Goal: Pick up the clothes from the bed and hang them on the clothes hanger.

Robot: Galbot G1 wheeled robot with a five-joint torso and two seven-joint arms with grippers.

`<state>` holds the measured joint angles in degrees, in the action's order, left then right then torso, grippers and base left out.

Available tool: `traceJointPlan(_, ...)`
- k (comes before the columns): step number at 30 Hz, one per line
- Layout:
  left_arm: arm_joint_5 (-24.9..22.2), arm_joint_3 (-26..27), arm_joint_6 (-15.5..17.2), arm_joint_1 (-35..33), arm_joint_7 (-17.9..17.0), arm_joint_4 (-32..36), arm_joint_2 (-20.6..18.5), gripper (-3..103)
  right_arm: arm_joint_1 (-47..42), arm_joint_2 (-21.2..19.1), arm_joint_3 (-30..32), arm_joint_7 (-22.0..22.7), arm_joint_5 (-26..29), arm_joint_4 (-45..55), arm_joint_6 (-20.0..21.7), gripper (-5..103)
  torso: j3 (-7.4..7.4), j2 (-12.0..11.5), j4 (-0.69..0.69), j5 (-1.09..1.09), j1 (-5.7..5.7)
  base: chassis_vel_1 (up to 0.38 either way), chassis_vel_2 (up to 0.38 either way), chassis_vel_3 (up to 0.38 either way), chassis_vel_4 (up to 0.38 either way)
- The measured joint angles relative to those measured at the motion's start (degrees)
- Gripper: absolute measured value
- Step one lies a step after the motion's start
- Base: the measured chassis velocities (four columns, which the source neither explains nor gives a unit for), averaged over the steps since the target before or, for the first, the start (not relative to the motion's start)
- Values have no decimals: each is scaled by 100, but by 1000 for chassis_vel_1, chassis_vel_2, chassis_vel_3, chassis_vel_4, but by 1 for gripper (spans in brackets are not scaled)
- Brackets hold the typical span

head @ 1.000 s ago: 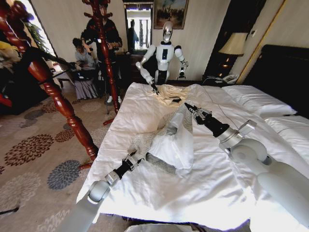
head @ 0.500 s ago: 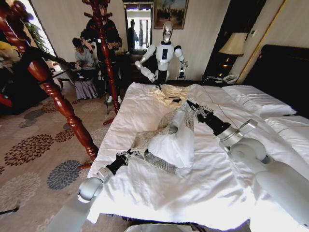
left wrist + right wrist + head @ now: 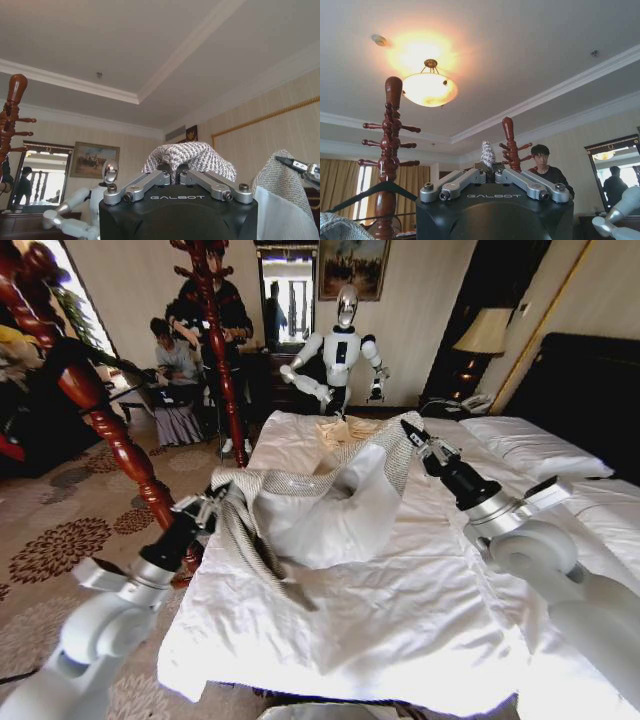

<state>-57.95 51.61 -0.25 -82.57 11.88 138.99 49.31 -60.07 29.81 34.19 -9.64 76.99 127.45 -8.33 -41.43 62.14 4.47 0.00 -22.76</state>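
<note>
While clamped by both hands, left hand (image 3: 212, 506) and right hand (image 3: 409, 430), hangs limp: soft, light grey-beige tweed jacket (image 3: 300, 495) above white-duveted bed (image 3: 420, 610); best gripped at shoulders.

Left gripper (image 3: 212, 508) raised off the bed's (image 3: 420, 620) left edge, clamped on the jacket (image 3: 189, 156). Right gripper (image 3: 413, 435) extended above the bed's middle, apparently pinching a fold of the same jacket; arm angled up from lower right.
</note>
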Motion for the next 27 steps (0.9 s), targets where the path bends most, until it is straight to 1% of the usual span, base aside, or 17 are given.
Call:
traceJointPlan(1,-133,111,29,-37,-6,15,-35,3,-29,3,41,2,10,36,-1,2,0,0,0,0,0,0,0,0,0)
traceJointPlan(3,-158,128,35,-70,-8,-6,-34,3,-78,22,50,3,-18,52,-1,2,0,0,0,1,0,0,0,0,0)
traceJointPlan(5,-20,-91,68,-123,-60,-173,107,3,-222,141,-29,2,-244,63,10,2,0,0,0,1,0,0,0,0,0)
traceJointPlan(6,135,-248,128,-139,-106,-273,205,3,-272,207,-106,2,-366,62,33,2,0,0,0,1,0,0,0,0,0)
traceJointPlan(7,135,-248,128,-139,-106,-273,205,3,-272,207,-106,2,-366,62,33,2,0,0,0,1,0,0,0,0,0)
traceJointPlan(10,907,-769,212,-171,-176,-750,452,3,-326,401,-426,20,-768,0,159,2,0,0,-2,1,0,0,0,0,0)
traceJointPlan(11,907,-769,212,-171,-176,-750,452,3,-326,401,-426,20,-768,0,159,2,0,0,-2,1,0,0,0,0,0)
traceJointPlan(12,1141,-969,212,-159,-175,-953,479,3,-351,457,-506,20,-880,-9,192,2,-1,0,-1,1,0,0,0,0,0)
traceJointPlan(13,1279,-1137,214,-144,-178,-1119,481,3,-380,503,-562,18,-951,-10,214,2,-1,0,0,0,-1,0,0,0,0)
traceJointPlan(15,1450,-1440,214,-112,-204,-1381,469,3,-430,602,-656,0,-1054,-9,242,2,-1,0,1,1,-1,0,0,0,0)
traceJointPlan(19,1711,-1791,262,-63,-349,-1567,457,1,-439,769,-786,-68,-1159,-39,250,2,-1,0,0,0,-1,0,0,0,0)
traceJointPlan(21,1866,-1935,319,-30,-488,-1615,455,11,-428,888,-859,-90,-1176,-72,250,2,-1,0,0,1,-1,0,0,0,0)
traceJointPlan(22,2028,-1996,365,-12,-651,-1651,455,16,-417,964,-896,-97,-1167,-83,250,2,-1,0,1,2,-1,0,0,0,0)
traceJointPlan(23,2028,-1996,365,-12,-651,-1651,455,16,-417,964,-896,-97,-1167,-83,250,2,-1,0,1,2,-1,0,0,0,0)
traceJointPlan(24,2170,-2014,379,-6,-766,-1680,455,22,-410,1004,-913,-101,-1160,-90,249,2,-1,0,1,2,-1,0,0,0,0)
traceJointPlan(25,2340,-2014,381,-4,-881,-1710,463,22,-402,1034,-923,-113,-1157,-100,247,2,-1,0,0,2,-1,0,0,0,0)
traceJointPlan(27,2697,-1970,346,-9,-1041,-1755,495,33,-391,1070,-928,-134,-1156,-119,241,2,-1,0,-1,0,-1,0,0,0,0)
